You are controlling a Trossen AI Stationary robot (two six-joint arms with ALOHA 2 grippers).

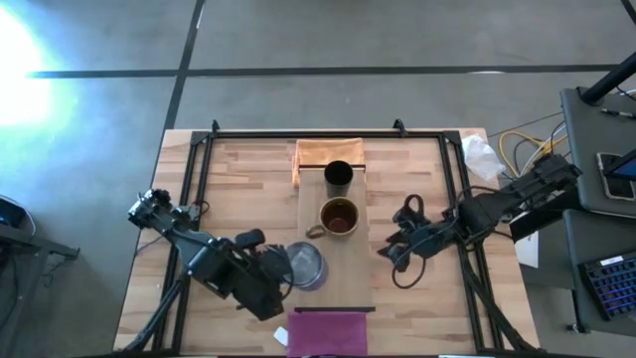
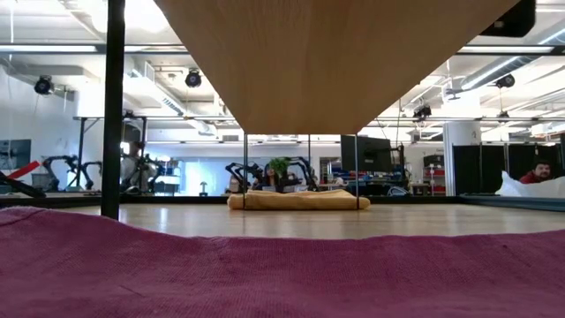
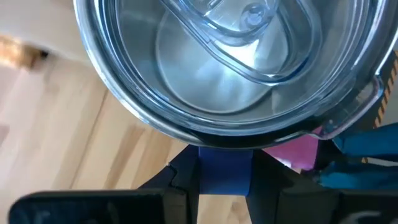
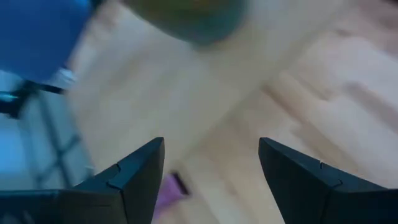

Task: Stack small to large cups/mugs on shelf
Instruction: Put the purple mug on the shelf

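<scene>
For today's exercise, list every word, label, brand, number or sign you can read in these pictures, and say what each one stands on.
No readable text in any view.
Small dark cup, brown mug, grey-blue mug, shelf: no lettering shows.
Keyboard at the table's right: keys too small to read.
Room behind, low view: no sign can be made out.
Left pincer at the grey-blue mug and right pincer: no markings.

Black cup [image 1: 338, 176] — brown mug [image 1: 339, 217] — magenta cloth [image 1: 327, 332]
</scene>
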